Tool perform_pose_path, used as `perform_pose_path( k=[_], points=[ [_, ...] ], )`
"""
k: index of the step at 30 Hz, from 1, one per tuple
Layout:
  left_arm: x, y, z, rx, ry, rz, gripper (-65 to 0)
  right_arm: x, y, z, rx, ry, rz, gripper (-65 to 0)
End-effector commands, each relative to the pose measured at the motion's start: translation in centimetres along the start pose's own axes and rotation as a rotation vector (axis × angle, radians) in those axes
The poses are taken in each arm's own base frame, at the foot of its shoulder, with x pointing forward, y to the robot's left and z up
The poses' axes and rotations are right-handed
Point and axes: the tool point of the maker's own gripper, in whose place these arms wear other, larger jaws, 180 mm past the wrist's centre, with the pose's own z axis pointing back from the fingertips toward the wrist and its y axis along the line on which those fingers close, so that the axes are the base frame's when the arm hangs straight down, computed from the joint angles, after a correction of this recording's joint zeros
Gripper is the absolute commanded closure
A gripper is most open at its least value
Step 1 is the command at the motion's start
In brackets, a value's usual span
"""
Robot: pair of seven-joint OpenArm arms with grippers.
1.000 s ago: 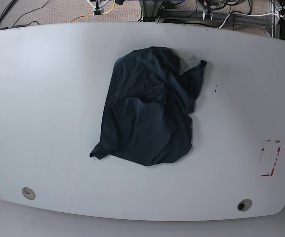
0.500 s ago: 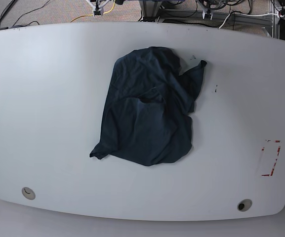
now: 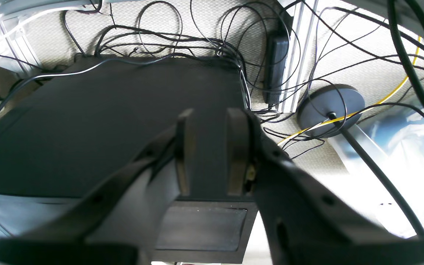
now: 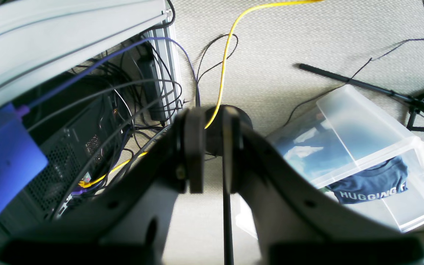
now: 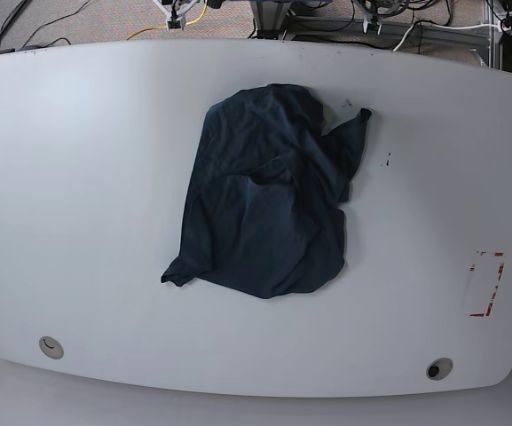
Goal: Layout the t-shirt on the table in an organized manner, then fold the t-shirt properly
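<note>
T-shirt (image 5: 264,200) is seen crumpled in a rough heap near the middle of the white surface (image 5: 78,177), slightly toward the far edge. Dark navy fabric is bunched and wrinkled, with folds overlapping; one pointed flap sticks out at the far right of the heap, and another small corner pokes out at the near left. Nothing is touching it. A red tape rectangle (image 5: 486,284) is marked near the right edge, well apart from the shirt. Two round grommet holes are set along the near edge, one at the left (image 5: 51,347) and one at the right (image 5: 438,368). Small dark specks (image 5: 388,161) are visible just right of the shirt.

Only the tips of both hands are seen in the base view, at the far edge. Left hand (image 3: 208,151) is pointed at the floor beyond the surface, over a black box (image 3: 87,121) and tangled cables (image 3: 182,40); its fingers are held slightly spread with a narrow gap between them, and nothing is pinched. Right hand (image 4: 209,149) is likewise aimed at the carpeted floor, fingers a little apart with a narrow gap, nothing gripped. A yellow cable (image 4: 230,48) is seen beyond it, and a clear plastic bin (image 4: 363,147) lies to the side with a folded blue garment (image 4: 372,182) inside, printed with white lettering.
</note>
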Motion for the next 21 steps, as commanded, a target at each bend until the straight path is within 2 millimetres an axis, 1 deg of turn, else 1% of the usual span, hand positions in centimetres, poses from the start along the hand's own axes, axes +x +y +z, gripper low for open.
perform_pose_path(
  k=[1, 6, 21],
  points=[
    [-0.17, 0.09, 0.02, 0.003, 0.002, -0.001, -12.7, -0.25, -0.38, 0.11, -0.006, 0.0, -0.001, -8.8],
    [0.12, 0.1, 0.01, 0.005, -0.005, 0.0, -12.8, -0.36, -0.31, 0.12, -0.003, 0.001, -0.003, -8.8],
    [0.16, 0.27, 0.02, 0.008, -0.006, -0.002, -12.6, -0.23, -0.43, 0.14, -0.007, -0.001, -0.003, -8.6]
  ],
)
